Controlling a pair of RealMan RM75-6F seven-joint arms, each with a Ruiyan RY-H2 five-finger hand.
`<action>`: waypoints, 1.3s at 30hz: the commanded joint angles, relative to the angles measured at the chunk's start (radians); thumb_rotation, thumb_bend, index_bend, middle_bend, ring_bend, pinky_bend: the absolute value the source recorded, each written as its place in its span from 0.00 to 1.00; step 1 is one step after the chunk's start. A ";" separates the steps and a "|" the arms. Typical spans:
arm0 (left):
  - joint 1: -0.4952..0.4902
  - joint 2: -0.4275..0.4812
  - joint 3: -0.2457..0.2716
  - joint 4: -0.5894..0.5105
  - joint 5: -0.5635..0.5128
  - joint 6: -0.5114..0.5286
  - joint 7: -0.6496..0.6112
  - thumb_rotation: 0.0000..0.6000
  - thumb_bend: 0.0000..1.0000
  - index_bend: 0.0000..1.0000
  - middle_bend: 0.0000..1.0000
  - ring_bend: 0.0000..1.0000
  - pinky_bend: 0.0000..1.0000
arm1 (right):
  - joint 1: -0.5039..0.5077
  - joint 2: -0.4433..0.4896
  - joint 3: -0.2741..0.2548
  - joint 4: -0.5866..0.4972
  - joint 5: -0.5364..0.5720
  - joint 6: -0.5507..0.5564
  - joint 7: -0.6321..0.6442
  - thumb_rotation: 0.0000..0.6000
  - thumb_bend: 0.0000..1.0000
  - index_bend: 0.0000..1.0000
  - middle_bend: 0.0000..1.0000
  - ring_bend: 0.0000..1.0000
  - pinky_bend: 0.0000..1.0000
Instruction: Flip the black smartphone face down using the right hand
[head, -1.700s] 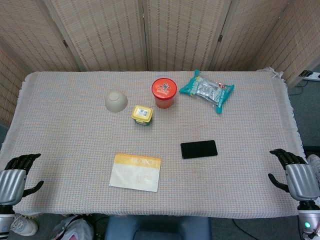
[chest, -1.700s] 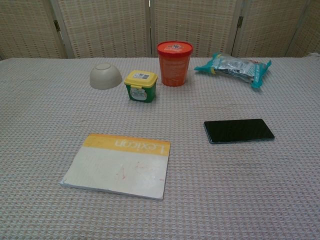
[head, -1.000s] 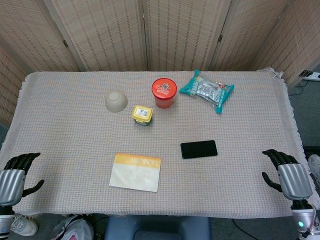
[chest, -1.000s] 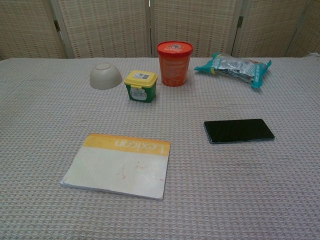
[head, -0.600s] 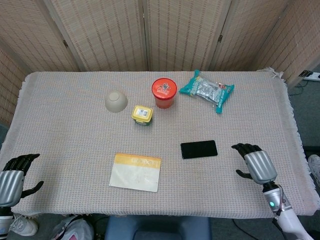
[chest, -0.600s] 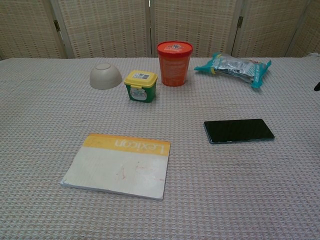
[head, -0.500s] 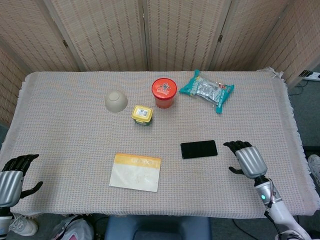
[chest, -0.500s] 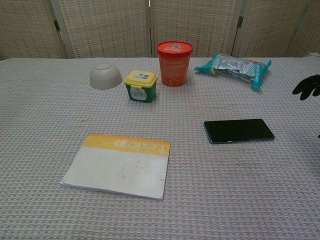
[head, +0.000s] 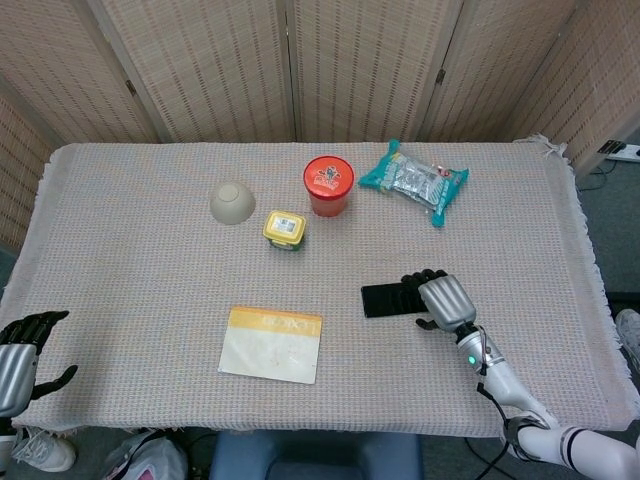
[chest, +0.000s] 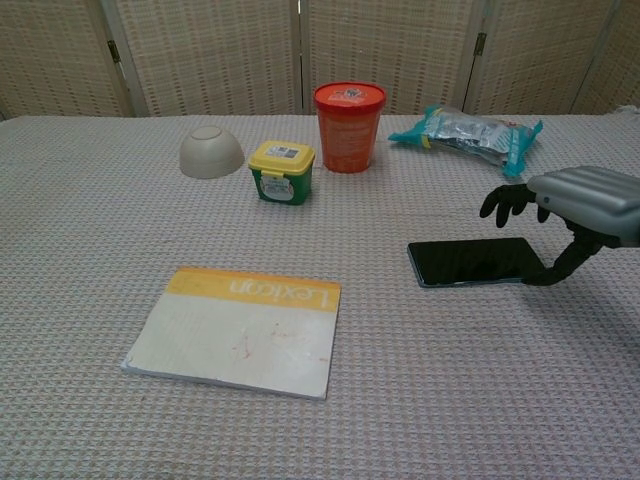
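Note:
The black smartphone (head: 388, 299) (chest: 468, 261) lies flat, screen up, right of the table's middle. My right hand (head: 436, 295) (chest: 575, 208) hovers over the phone's right end, palm down, fingers apart and holding nothing. Its thumb reaches down beside the phone's near right corner; whether it touches the phone I cannot tell. My left hand (head: 20, 358) hangs off the table's near left corner, fingers loosely spread and empty. The chest view does not show the left hand.
A yellow-topped notebook (head: 271, 344) (chest: 241, 329) lies left of the phone. Further back stand an upturned beige bowl (head: 232, 201), a small yellow-lidded green tub (head: 285, 229), a red-lidded orange cup (head: 328, 185) and a teal snack packet (head: 413, 180).
My right hand has swept in from the table's near right edge leftward to above the phone's right end. My left hand has barely moved. The phone has not moved.

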 joint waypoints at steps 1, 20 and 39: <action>0.000 0.000 0.001 0.000 0.000 -0.001 0.000 1.00 0.20 0.22 0.25 0.21 0.24 | 0.011 -0.009 0.000 0.008 0.007 -0.010 -0.001 1.00 0.10 0.26 0.32 0.26 0.36; 0.009 0.005 -0.003 0.000 -0.017 -0.002 -0.003 1.00 0.20 0.22 0.24 0.21 0.24 | 0.083 -0.097 -0.021 0.111 0.032 -0.044 -0.009 1.00 0.10 0.29 0.33 0.26 0.36; 0.014 0.002 -0.008 0.012 -0.027 -0.002 -0.012 1.00 0.20 0.22 0.24 0.21 0.24 | 0.111 -0.132 -0.034 0.161 0.059 -0.058 -0.035 1.00 0.15 0.32 0.35 0.26 0.36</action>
